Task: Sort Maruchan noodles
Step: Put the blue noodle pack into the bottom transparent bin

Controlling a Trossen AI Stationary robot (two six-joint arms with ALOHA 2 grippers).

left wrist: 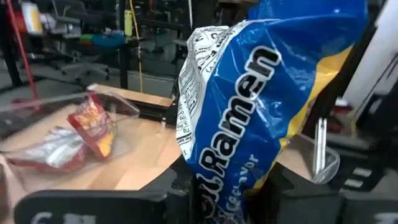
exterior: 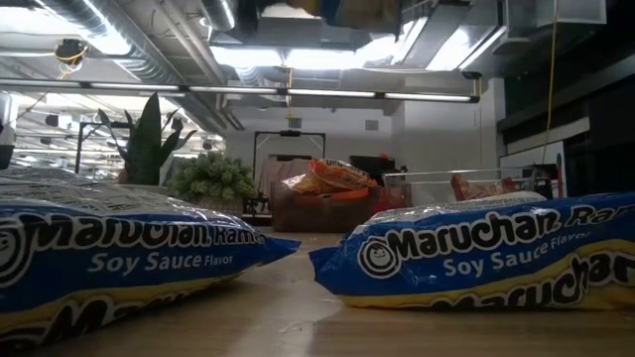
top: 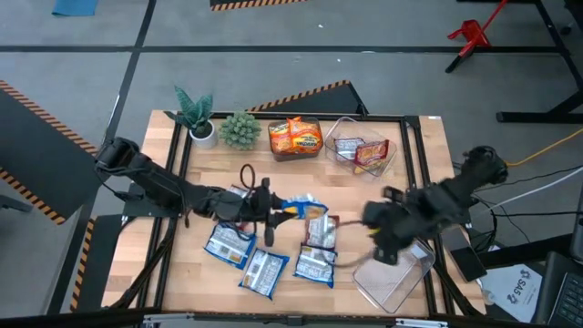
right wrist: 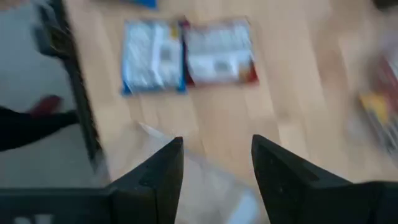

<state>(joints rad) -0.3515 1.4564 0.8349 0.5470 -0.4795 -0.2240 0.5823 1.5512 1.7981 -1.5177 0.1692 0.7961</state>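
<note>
Dark jointed arms, black fingers (right wrist: 158, 177)

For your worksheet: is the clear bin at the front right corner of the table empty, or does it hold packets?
Empty. In the high view the clear bin shows only bare plastic, no packets, with the right gripper above its edge.

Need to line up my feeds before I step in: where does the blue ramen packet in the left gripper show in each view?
High view: blue ramen packet at table centre, at the left gripper.
Low view: cannot tell; only packets lying on the table show clearly.
Left wrist view: fills the picture, between the fingers.
Right wrist view: not in it.
Shared landmark: clear bin with a red packet.
</note>
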